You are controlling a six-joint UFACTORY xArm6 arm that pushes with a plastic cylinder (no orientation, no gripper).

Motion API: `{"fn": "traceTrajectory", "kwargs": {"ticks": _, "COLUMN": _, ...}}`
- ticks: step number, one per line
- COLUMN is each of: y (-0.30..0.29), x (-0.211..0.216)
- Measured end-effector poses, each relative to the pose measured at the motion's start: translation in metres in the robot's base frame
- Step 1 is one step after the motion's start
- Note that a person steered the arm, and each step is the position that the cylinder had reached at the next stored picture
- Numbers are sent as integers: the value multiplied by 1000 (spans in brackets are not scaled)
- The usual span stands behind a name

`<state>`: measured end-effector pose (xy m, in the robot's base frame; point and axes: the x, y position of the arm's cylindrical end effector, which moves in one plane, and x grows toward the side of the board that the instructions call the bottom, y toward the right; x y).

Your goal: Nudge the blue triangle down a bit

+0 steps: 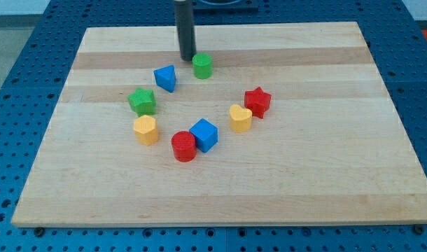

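- Blocks sit in a loose ring on a wooden board (325,189), told here from the view's left to its right
- green star (141,101) lies farthest left, with a yellow hexagon-like block (146,129) just below it
- blue triangle (166,78) sits up and right of the green star, well apart from it
- my tip (187,57) stands above and to the right of the blue triangle, near it but with bare wood between them; the rod touches no block and carries nothing
- red cylinder (183,145) lies at the ring's bottom, touching or nearly touching a blue cube (204,134) at its right
- green cylinder (202,66) stands just right of my tip, very close; whether they touch I cannot tell
- yellow heart (240,117) and red star (257,101) close the ring at the right, side by side
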<state>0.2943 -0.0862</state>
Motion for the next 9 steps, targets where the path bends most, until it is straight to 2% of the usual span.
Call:
{"fn": "traceTrajectory", "kwargs": {"ticks": 2, "y": -78, "x": 38}}
{"fn": "traceTrajectory", "kwargs": {"ticks": 3, "y": -83, "x": 40}}
{"fn": "traceTrajectory", "kwargs": {"ticks": 9, "y": -41, "x": 40}}
